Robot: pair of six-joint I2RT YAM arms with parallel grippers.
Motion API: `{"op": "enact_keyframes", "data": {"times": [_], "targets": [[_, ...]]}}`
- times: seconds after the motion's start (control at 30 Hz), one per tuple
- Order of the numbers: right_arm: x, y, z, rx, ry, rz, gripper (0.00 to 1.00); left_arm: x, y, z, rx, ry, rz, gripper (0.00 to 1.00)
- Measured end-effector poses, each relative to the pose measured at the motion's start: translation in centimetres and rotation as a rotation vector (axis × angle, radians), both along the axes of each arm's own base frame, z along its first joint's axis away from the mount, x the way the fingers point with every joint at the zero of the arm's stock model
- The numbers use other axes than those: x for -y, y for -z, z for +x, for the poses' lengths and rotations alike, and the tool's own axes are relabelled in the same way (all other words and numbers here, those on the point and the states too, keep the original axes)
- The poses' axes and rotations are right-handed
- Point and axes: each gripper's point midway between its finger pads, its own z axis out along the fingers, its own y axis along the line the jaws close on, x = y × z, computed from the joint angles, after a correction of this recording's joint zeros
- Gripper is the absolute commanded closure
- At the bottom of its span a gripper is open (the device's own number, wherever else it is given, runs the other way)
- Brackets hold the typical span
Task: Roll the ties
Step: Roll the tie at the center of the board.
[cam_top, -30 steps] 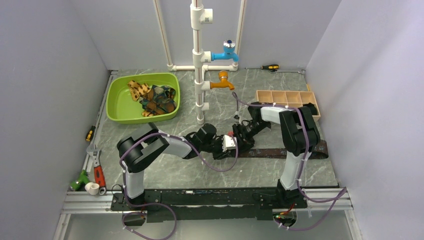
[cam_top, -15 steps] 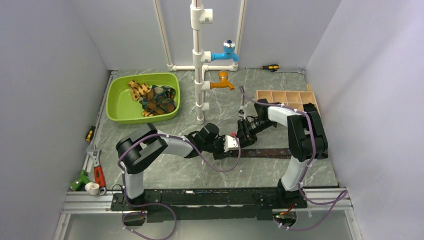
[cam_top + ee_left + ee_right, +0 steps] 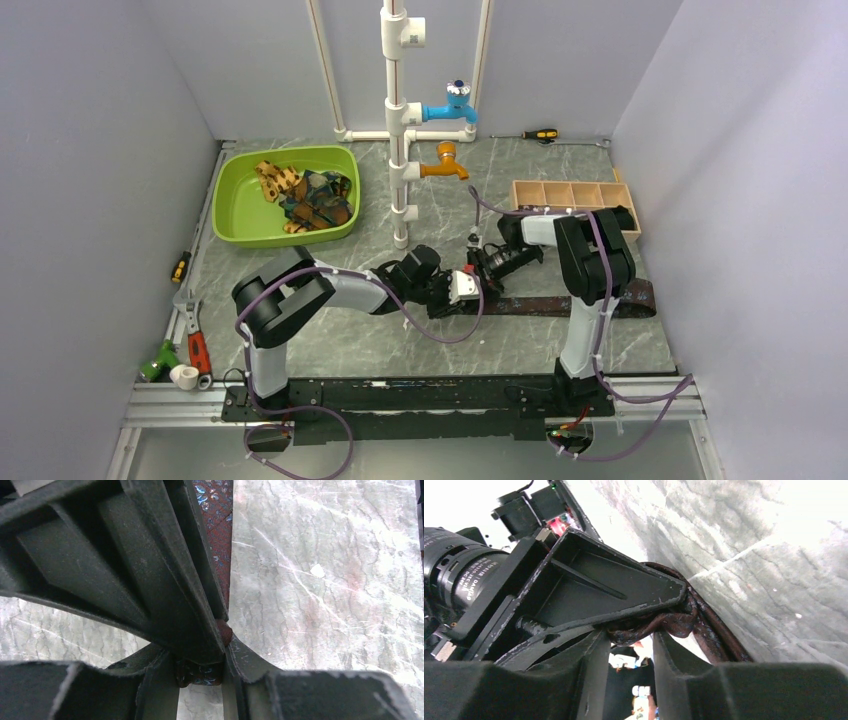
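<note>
- The dark brown tie [image 3: 535, 303], with small pale speckles, lies flat on the marbled tabletop [image 3: 400, 350]. It runs as a long strip from the middle out to the right, passing under the right arm.
- Its left end is bunched into a small coil where the two claws meet, near the middle of the tabletop.
- The left claw [image 3: 200, 665] reaches in from the left. Its fingers stand narrow, with a fold of the tie pinched in the slit between them.
- The right claw [image 3: 630, 640] comes in from the far right, tip to tip with the left one. Its fingers are also narrow, and the coiled fabric sits right at their tips. I cannot tell whether they clamp it or only touch it.
- In each wrist view, one black finger of the other claw crosses close in front.
- The other ties [image 3: 310, 200], tan-orange, teal and brown, lie heaped in the green basin [image 3: 235, 235] at the far left, well apart from the claws.
- A wooden compartment tray [image 3: 570, 193] sits at the far right.
</note>
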Motion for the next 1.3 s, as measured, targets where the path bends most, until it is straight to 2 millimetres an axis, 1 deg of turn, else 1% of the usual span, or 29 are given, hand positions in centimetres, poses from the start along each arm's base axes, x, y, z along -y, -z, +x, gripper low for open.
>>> {"op": "enact_keyframes", "data": {"times": [0.03, 0.1, 0.13, 0.23, 0.4, 0.63, 0.7, 0.77, 0.83, 0.87, 0.93, 1.0, 1.03, 1.13, 1.2, 1.3], "targets": [[-0.1, -0.1, 0.0, -0.014, 0.007, 0.010, 0.73, 0.0, 0.0, 0.0, 0.000, 0.001, 0.001, 0.68], [-0.2, -0.2, 0.0, -0.025, 0.013, 0.018, 0.76, 0.0, 0.0, 0.0, 0.001, 0.003, 0.002, 0.66], [-0.2, -0.2, 0.0, -0.025, 0.014, 0.020, 0.81, 0.0, 0.0, 0.0, 0.003, 0.004, 0.002, 0.64], [-0.1, 0.0, 0.0, -0.022, 0.021, 0.028, 1.00, 0.0, 0.0, 0.0, 0.013, 0.014, 0.000, 0.49], [0.8, 1.7, -0.6, -0.007, 0.008, 0.004, 1.00, -0.1, -0.2, 0.0, 0.041, 0.024, -0.031, 0.34], [1.2, 2.1, -0.4, 0.028, -0.002, 0.067, 1.00, -0.9, -0.4, -0.6, 0.039, 0.027, -0.098, 0.23], [1.4, 2.1, -0.4, 0.033, -0.001, 0.090, 1.00, -0.8, -0.4, -0.7, 0.039, 0.029, -0.109, 0.23], [1.4, 2.1, -0.4, 0.038, -0.003, 0.106, 1.00, -0.6, -0.4, -0.7, 0.033, 0.029, -0.119, 0.24], [1.5, 2.1, -0.4, 0.040, -0.006, 0.115, 1.00, 0.0, -0.4, -0.7, 0.033, 0.037, -0.131, 0.28], [1.5, 2.1, -0.5, 0.041, -0.008, 0.118, 1.00, 0.3, -0.3, -0.6, 0.034, 0.040, -0.135, 0.32], [1.6, 2.0, -0.5, 0.041, -0.010, 0.119, 1.00, 1.1, -0.4, -0.4, 0.037, 0.047, -0.140, 0.45], [1.6, 1.9, -0.6, 0.034, -0.013, 0.117, 0.93, 2.1, -0.4, 0.0, 0.040, 0.055, -0.141, 0.56], [1.7, 1.9, -0.6, 0.033, -0.015, 0.114, 0.87, 2.4, -0.3, 0.1, 0.037, 0.056, -0.135, 0.60], [1.8, 1.7, -0.4, 0.047, -0.017, 0.105, 0.60, 2.2, -0.1, 0.0, 0.026, 0.049, -0.121, 0.70], [2.1, 1.4, -0.2, 0.069, -0.016, 0.084, 0.57, 1.7, 0.0, -0.2, 0.028, 0.048, -0.110, 0.72], [2.5, 0.5, 0.1, 0.124, -0.015, 0.050, 0.60, 0.8, 0.1, -0.5, 0.036, 0.043, -0.092, 0.72]]}}
